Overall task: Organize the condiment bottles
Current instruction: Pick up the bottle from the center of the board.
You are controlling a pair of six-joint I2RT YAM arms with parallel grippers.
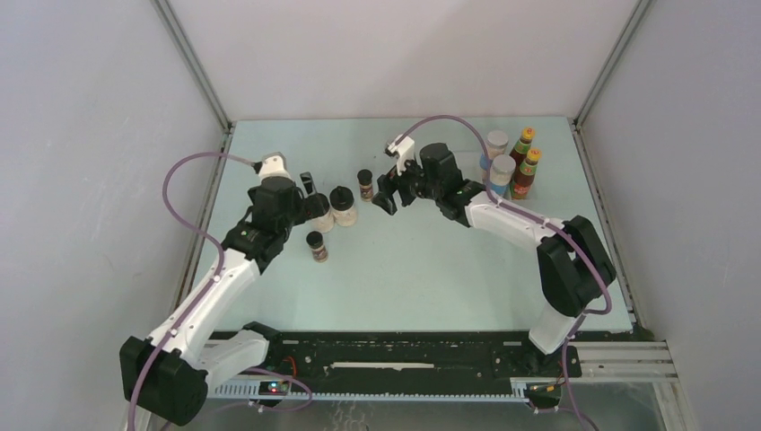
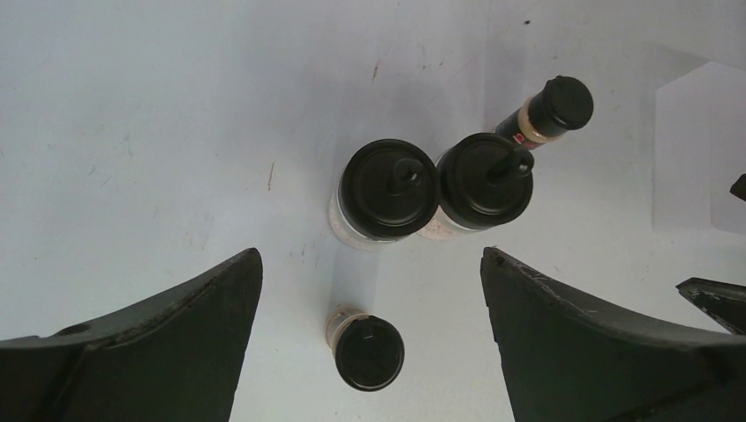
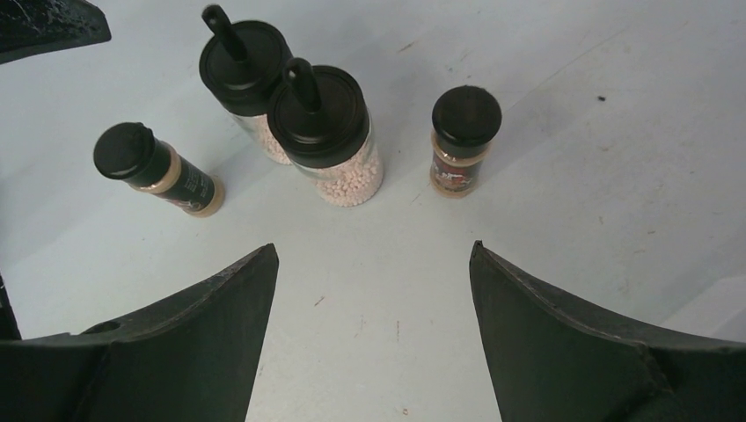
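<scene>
landmark for you: the black-lidded pair [image 1: 343,205] [image 2: 389,189] [image 3: 321,119], two pale jars touching each other, sitting left of the middle of the table [image 1: 422,269].

edges and room: the table's left edge and the side wall [image 1: 108,135] are lying near the pair on its left. on the pair's near side the bare table is running wide toward the arm bases, broken only by one tiny dark jar [image 1: 316,245] [image 2: 368,352] [image 3: 149,167] standing just beside the pair. a second tiny dark jar [image 1: 365,184] [image 2: 550,110] [image 3: 464,132] is standing close on the pair's right, slightly farther back.

the grey-lidded jars [image 1: 498,162] and red sauce bottles [image 1: 525,162] are grouping well apart to the pair's right, by the far right corner.

axes: you are seeing every bottle upright, long axis vertical, caps pointing up.

tools: your left gripper [image 1: 307,187] [image 2: 371,255] is hovering over the pair's left side, jaws spread wide, gripping nothing. your right gripper [image 1: 388,193] [image 3: 374,251] is hanging right of the pair, just past the second tiny jar, jaws spread, gripping nothing.
</scene>
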